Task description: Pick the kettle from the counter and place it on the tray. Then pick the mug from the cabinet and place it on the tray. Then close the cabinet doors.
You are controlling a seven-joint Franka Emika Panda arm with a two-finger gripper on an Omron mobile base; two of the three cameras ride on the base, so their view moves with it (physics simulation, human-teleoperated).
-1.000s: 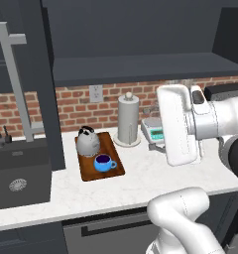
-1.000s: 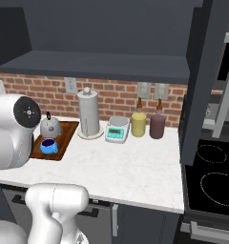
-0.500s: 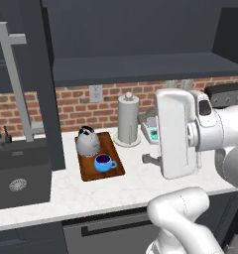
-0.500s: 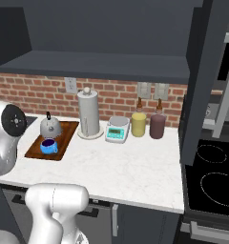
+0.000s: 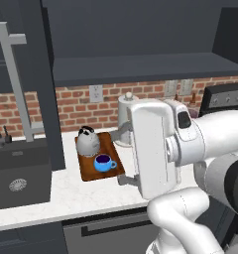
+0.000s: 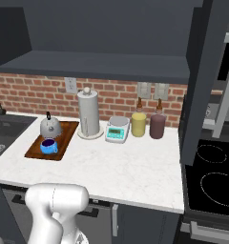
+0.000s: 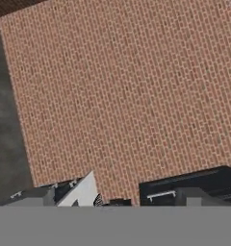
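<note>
**Arm folded close, kettle and mug on the tray**

The white arm (image 5: 155,149) stood bent at the front of the left base view, its broad hand upright before the paper-towel roll (image 6: 88,114). The hand (image 7: 120,199) faced a red brick wall (image 7: 127,91), jaws spread wide with nothing between them. On the white surface (image 6: 116,164) the tray (image 5: 89,168) carried the kettle (image 5: 87,141) at its back and the blue mug (image 5: 104,162) just in front. A cabinet door (image 5: 29,79) hung open at left.
</note>
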